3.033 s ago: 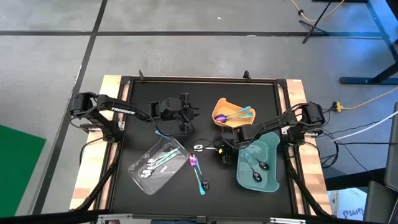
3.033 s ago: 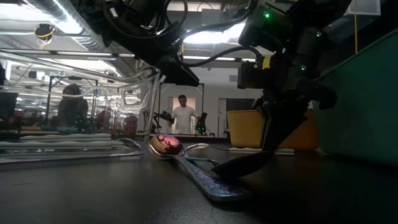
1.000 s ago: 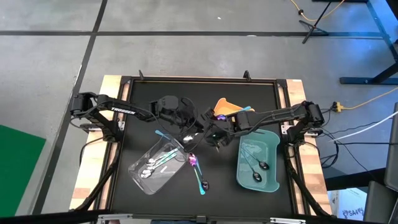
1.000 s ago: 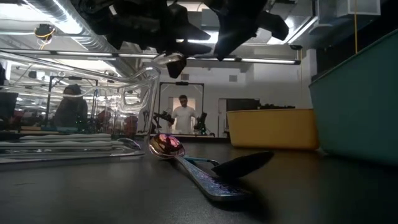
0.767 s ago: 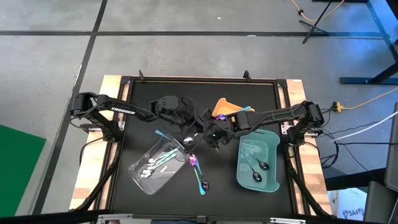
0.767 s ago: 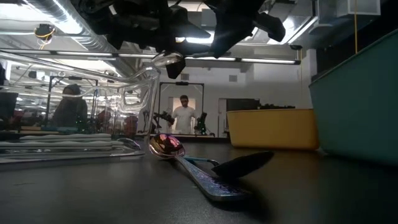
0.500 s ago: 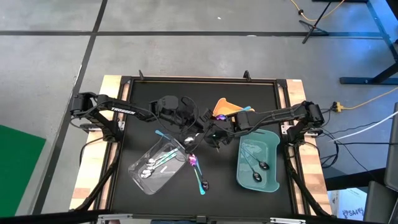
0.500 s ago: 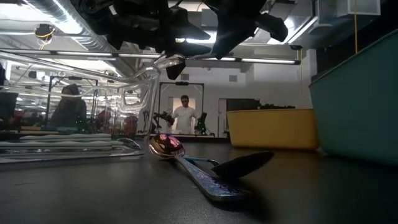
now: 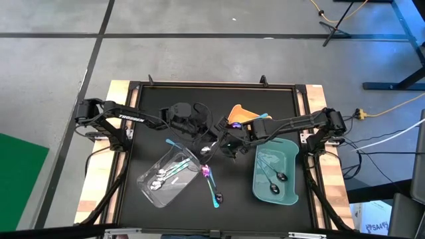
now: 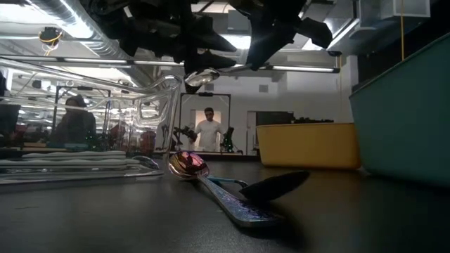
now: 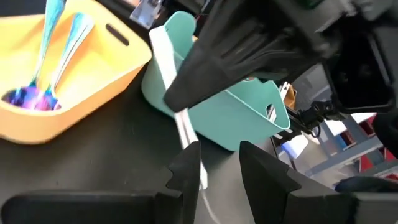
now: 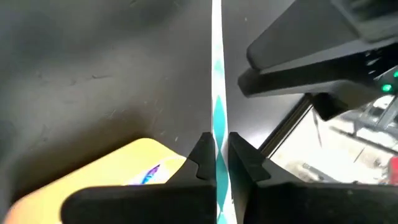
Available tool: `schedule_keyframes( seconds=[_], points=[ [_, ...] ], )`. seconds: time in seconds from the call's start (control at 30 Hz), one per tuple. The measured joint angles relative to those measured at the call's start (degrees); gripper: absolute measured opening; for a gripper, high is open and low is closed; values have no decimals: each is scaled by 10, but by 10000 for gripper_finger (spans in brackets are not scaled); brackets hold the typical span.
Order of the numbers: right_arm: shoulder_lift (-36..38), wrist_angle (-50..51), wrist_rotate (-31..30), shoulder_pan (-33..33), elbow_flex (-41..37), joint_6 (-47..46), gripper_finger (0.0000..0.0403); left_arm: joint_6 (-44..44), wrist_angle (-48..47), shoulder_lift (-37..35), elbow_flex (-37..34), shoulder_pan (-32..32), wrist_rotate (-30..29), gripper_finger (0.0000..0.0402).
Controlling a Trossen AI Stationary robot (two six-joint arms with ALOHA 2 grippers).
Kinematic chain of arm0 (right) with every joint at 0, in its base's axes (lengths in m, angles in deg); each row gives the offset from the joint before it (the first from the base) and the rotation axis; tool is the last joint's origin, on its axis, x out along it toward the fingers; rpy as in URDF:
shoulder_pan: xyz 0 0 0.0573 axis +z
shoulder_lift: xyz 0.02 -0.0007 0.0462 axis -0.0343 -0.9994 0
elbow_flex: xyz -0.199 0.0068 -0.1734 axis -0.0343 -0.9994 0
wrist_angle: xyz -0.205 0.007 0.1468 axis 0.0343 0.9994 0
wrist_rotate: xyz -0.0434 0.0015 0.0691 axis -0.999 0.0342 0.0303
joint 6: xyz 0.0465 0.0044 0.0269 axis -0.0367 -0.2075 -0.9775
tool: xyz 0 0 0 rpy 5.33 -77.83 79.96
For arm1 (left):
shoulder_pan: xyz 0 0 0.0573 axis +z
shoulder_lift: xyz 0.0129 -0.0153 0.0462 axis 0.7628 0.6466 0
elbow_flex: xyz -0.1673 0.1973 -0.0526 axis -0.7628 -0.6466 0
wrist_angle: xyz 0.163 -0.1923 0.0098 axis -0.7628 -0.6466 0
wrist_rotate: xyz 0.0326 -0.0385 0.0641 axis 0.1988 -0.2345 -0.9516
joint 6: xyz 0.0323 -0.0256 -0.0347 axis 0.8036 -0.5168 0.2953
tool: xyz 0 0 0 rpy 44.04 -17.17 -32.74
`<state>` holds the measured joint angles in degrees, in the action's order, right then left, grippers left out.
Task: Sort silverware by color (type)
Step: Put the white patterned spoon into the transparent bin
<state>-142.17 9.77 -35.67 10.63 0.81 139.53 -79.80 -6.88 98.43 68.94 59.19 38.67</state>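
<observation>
A silver spoon (image 9: 207, 150) hangs in the air between my two grippers above the table's middle; its bowl (image 10: 200, 76) shows in the low view. My right gripper (image 9: 226, 141) is shut on it. My left gripper (image 9: 204, 141) is open, its fingers (image 11: 186, 168) on either side of the spoon's handle (image 11: 185, 124); whether they touch it I cannot tell. On the table lie an iridescent pink-purple spoon (image 9: 206, 171) and a teal-handled, dark-headed one (image 9: 214, 192), crossing each other. My right gripper (image 12: 216, 163) pinches the silver spoon's thin handle (image 12: 217, 118) between its two fingers, which lie along it. It reaches in from the table's right side. The spoon is lifted clear of the table and lies close to level, bowl toward the left arm.
A clear tray (image 9: 166, 176) near the left holds silver spoons and a teal-handled one. A yellow tray (image 9: 240, 113) behind the grippers holds iridescent spoons. A teal tray (image 9: 275, 174) on the right holds dark-headed ones. A person stands far off in the room (image 10: 207, 130).
Three seconds ago the silver spoon lay on the table by my right gripper, which has since lifted it and carried it toward the left arm. In the last second both grippers have stayed close together, and the spoon has hardly changed its tilt.
</observation>
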Motion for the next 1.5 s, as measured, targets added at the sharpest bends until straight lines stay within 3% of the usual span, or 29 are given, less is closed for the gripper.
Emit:
schedule_keyframes(
  seconds=[0.33,0.8,1.23,1.5],
  points=[
    [0,-7,6,0,0,37,5,-8,-11,0,0,0,-7,106],
    [0,-90,1,-1,0,126,5,-38,-11,0,0,0,-11,105],
    [0,-87,-1,-1,0,126,5,-38,-13,0,0,0,-22,26],
    [0,-87,0,-1,0,126,5,-39,-13,0,0,0,-22,27]
  ],
)
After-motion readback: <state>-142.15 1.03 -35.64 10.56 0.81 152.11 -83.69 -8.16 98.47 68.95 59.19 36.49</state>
